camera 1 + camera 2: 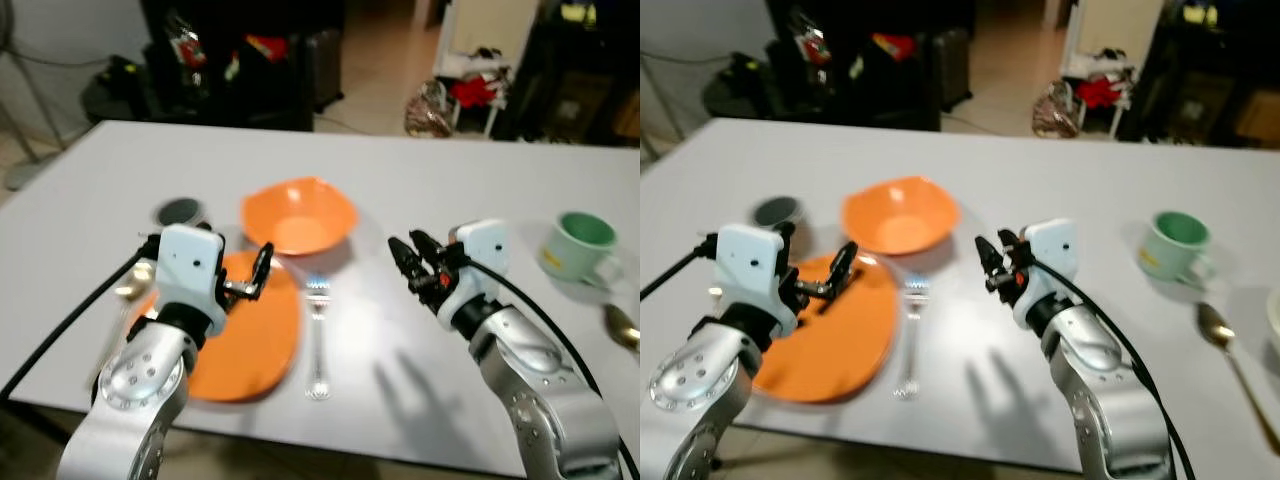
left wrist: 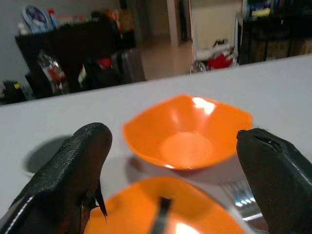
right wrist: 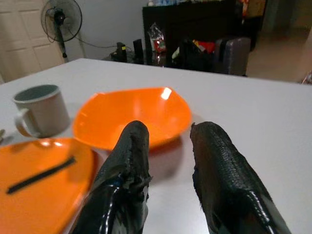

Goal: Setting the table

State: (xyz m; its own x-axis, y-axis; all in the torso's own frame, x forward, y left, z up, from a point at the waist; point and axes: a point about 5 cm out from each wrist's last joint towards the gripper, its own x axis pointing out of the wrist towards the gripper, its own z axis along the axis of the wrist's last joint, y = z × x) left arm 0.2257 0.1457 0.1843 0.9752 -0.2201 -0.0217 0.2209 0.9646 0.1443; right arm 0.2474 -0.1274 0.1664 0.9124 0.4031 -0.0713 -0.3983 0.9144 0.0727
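An orange bowl (image 1: 298, 220) stands mid-table, and an orange plate (image 1: 250, 345) lies just in front of it near the table's front edge. Right of the plate lies a silver fork (image 1: 318, 345). My left gripper (image 1: 255, 275) hovers over the plate's far edge, open wide and holding nothing, pointing at the bowl (image 2: 187, 134). My right gripper (image 1: 408, 262) hangs over bare table to the right of the bowl (image 3: 131, 117), its fingers (image 3: 222, 165) a narrow gap apart and empty. A thin dark streak (image 3: 39, 175) shows on the plate.
A grey mug (image 1: 180, 212) stands left of the bowl, with a spoon (image 1: 130, 285) near it. At the right are a green mug (image 1: 580, 245) and another spoon (image 1: 622, 325). Dark furniture and clutter (image 1: 230, 60) stand beyond the table's far edge.
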